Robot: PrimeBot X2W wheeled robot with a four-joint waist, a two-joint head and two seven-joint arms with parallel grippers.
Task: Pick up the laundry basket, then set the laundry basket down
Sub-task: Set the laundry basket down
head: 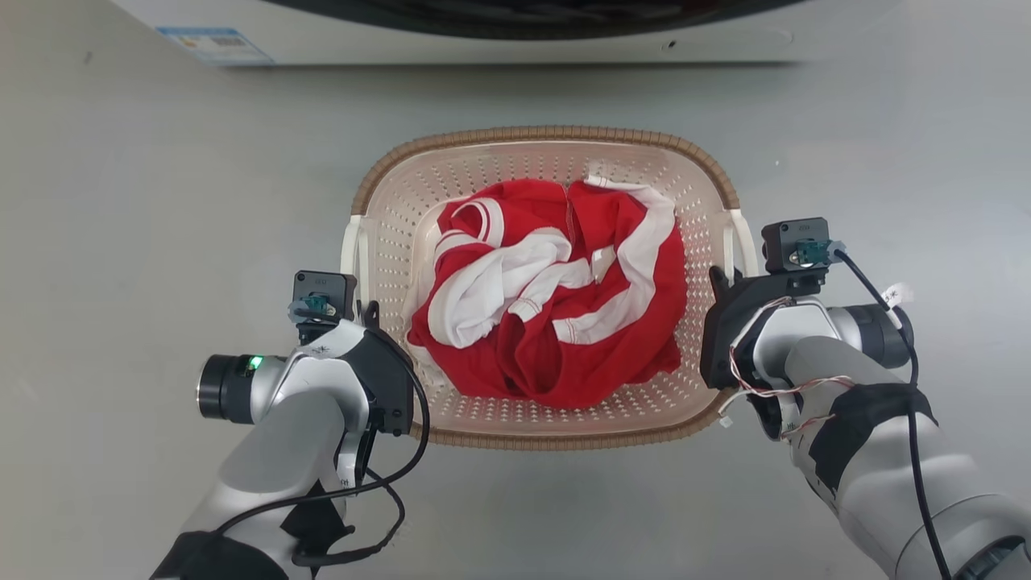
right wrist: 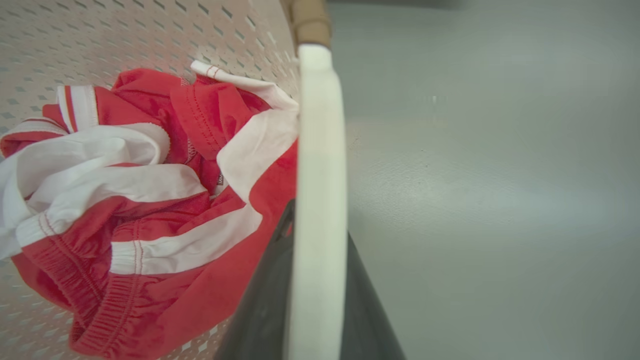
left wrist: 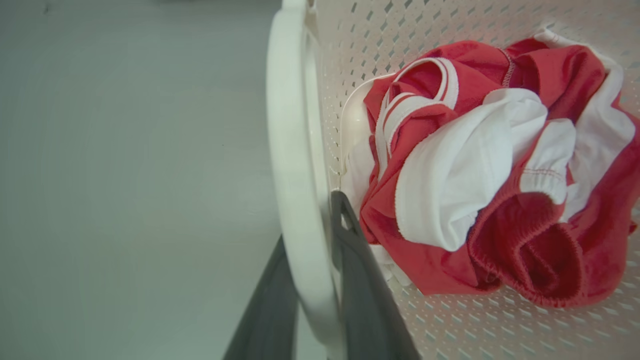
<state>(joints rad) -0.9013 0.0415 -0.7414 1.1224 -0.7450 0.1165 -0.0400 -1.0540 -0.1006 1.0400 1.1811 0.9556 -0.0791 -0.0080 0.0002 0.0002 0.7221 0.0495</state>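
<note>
Before the white washing machine (head: 499, 40): a rounded-rectangular cream perforated plastic laundry basket (head: 548, 134) with a brown woven-look rim lies on or just above the grey floor (head: 145, 209); I cannot tell which.
Left gripper (left wrist: 310, 225): narrow, its two dark fingers pinching the white left side handle (left wrist: 287, 125), one finger on each side.
Right gripper (right wrist: 320, 225): likewise closed about the white right side handle (right wrist: 320, 125).
Why so held: a grip at each end should keep the load level and stop it tipping.
Inside: a crumpled red-and-white fabric garment (head: 556, 306) is heaped mid-basket, apart from both handles.
In the way: the washing machine stands near the far rim, so I judge a set-down has more room toward the robot.
</note>
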